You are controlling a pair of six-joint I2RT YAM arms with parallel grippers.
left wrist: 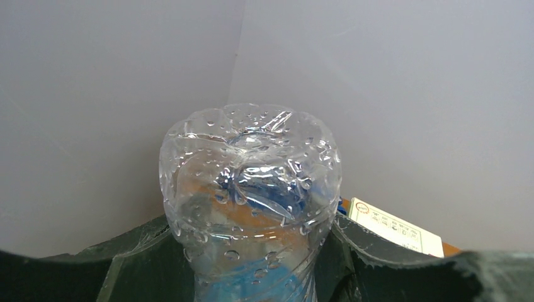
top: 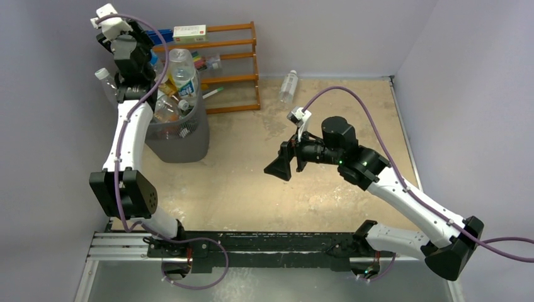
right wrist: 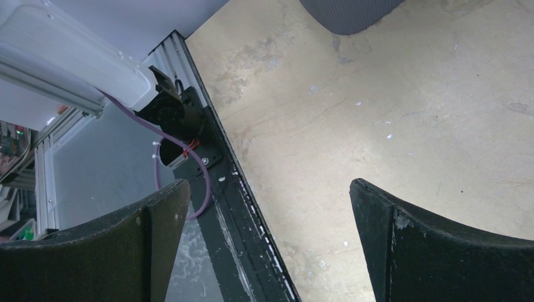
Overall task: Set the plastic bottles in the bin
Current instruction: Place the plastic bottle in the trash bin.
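Note:
The grey bin (top: 182, 141) stands at the back left, piled with plastic bottles; a large clear one with a blue label (top: 181, 69) sticks up above its rim. My left gripper (top: 140, 66) is raised over the bin's far left side. In the left wrist view the left gripper (left wrist: 252, 270) is shut on a clear, droplet-covered bottle with a blue label (left wrist: 252, 176), base pointing away. Another clear bottle (top: 288, 85) lies on the table by the back wall. My right gripper (top: 280, 168) is open and empty above mid-table; it also shows in the right wrist view (right wrist: 267, 239).
The orange wooden rack (top: 233, 66) with markers and a white box (top: 189, 31) stands behind the bin. A white-capped bottle (top: 104, 78) shows left of my left arm. The bin's base (right wrist: 349, 12) and the arms' mounting rail (right wrist: 208, 157) appear in the right wrist view.

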